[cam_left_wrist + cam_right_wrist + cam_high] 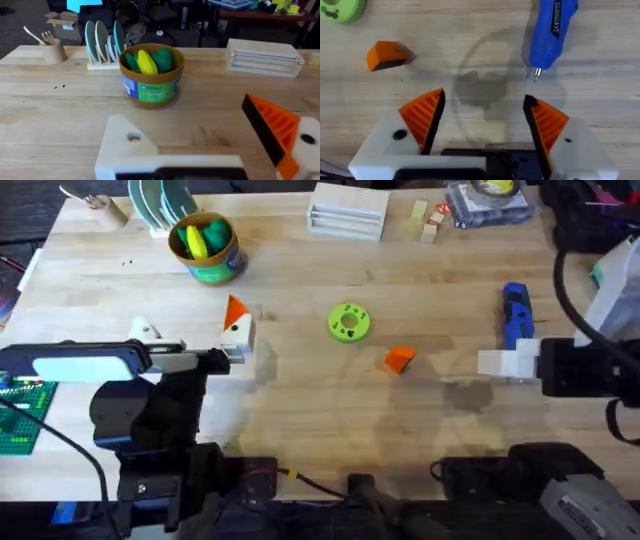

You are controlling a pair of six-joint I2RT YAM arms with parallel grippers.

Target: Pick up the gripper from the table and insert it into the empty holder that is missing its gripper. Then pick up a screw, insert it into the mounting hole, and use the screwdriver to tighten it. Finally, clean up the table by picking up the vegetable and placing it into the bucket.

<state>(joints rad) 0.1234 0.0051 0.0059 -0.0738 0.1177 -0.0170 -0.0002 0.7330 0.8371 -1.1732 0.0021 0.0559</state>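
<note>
The loose orange gripper (pixel 399 358) (pixel 387 54) lies on the table right of centre. My left gripper (pixel 190 330) (pixel 185 115) is open; one finger is a bare white holder (pixel 145 330) (pixel 127 142) with an empty hole, the other carries an orange pad (pixel 277 127). The blue screwdriver (pixel 516 315) (pixel 551 30) lies at the right, just beyond my right gripper (pixel 495 363) (pixel 485 100), which hangs open over bare wood. The yellow vegetable (pixel 196 240) (pixel 146 62) sits among green pieces inside the bucket (pixel 212 268) (pixel 150 92). The screw is out of view.
A lime-green disc (pixel 348 322) (pixel 340 9) lies mid-table. At the back stand a plate rack (pixel 160 202), a wooden cup (pixel 52 50), a pale slatted box (pixel 348 210) and small blocks (pixel 430 225). A green board (pixel 20 420) lies at the near left edge.
</note>
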